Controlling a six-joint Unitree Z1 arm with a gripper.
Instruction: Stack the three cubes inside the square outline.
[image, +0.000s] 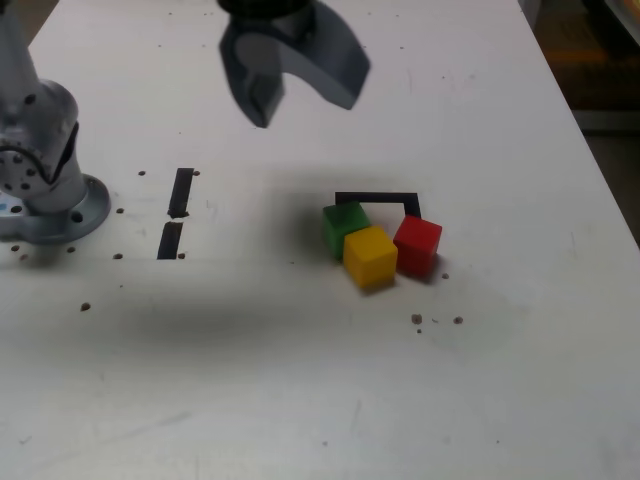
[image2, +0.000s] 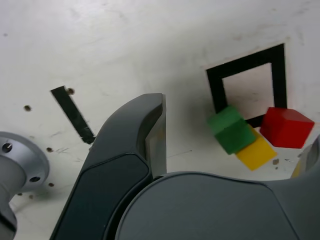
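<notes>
Pincer gaped wide, empty | cubes clustered unstacked at square outline edge | stacking all left

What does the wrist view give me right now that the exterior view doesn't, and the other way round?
Only the wrist view shows the inside of the square outline: white and bare, with the cubes along one edge, not stacked.

Only the exterior view shows the open gripper high above the table, away from the cubes, plus two short tape strips; the wrist view catches one.

Both show the green cube, yellow cube and red cube clustered together on the table, and the arm's base.
</notes>
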